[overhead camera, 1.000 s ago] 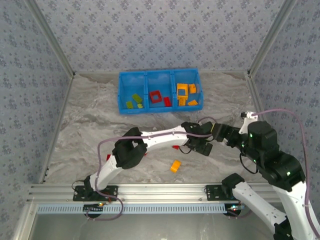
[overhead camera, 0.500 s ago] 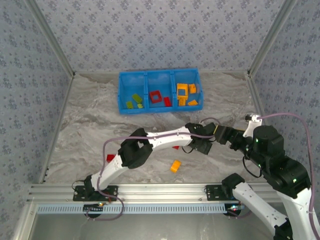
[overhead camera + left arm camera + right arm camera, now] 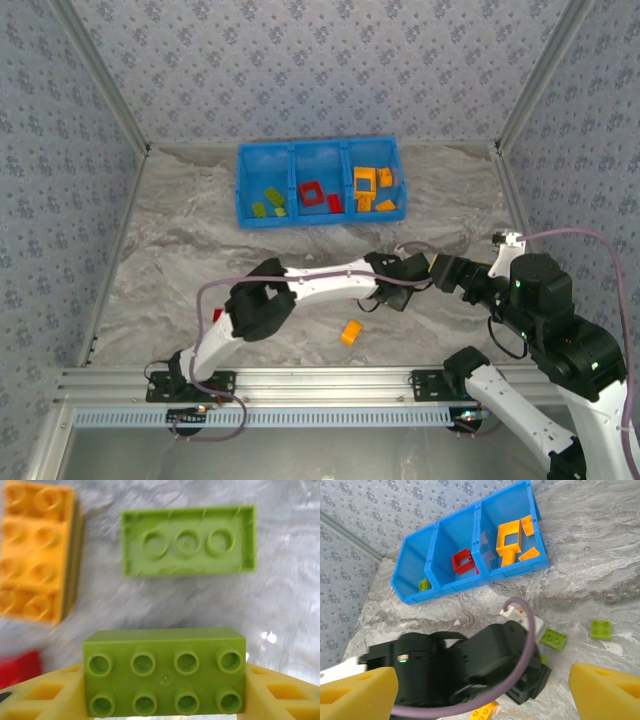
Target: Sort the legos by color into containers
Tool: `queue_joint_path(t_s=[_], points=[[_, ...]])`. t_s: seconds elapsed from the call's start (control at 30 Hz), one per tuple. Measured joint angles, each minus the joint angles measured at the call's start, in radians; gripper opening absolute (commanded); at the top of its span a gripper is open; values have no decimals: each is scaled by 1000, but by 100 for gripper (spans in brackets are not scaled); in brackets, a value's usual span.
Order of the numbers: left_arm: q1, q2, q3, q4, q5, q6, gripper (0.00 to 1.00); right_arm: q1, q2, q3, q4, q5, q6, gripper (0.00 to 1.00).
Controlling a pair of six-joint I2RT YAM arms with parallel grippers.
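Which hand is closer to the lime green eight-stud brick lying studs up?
Left. The left hand has its fingers at both ends of the lime green brick; the right hand hangs open above the left arm, farther away.

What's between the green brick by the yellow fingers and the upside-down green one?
Only bare table between the studded brick and the upside-down brick, in the left wrist view.
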State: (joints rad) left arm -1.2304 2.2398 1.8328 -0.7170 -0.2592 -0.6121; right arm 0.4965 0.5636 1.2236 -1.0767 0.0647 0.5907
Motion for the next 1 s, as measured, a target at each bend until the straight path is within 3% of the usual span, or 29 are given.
queue_joint_path(t_s=[0.13,0.27,0.43,0.57,0.7,0.83,1.0], points=[[16,-171,-106,31,4,-16,57,0,29,-5,21,-59,-26,85],[147,-463,-288,-7,8,-28,56,45,120,-39,118,-145,-69,83],[431,-649,-341,-10,20,-2,56,320,310,-82,249,-72,-110,84],[598,-622,-340,-8,66,48,56,498,454,-96,414,32,-143,84],[723,-480,-274,-3,101,90,55,622,570,-122,643,132,-206,85],[810,-321,-156,11,113,100,55,641,708,-111,811,202,-243,85],[878,-155,18,11,114,100,55,640,793,-89,874,242,-249,85]])
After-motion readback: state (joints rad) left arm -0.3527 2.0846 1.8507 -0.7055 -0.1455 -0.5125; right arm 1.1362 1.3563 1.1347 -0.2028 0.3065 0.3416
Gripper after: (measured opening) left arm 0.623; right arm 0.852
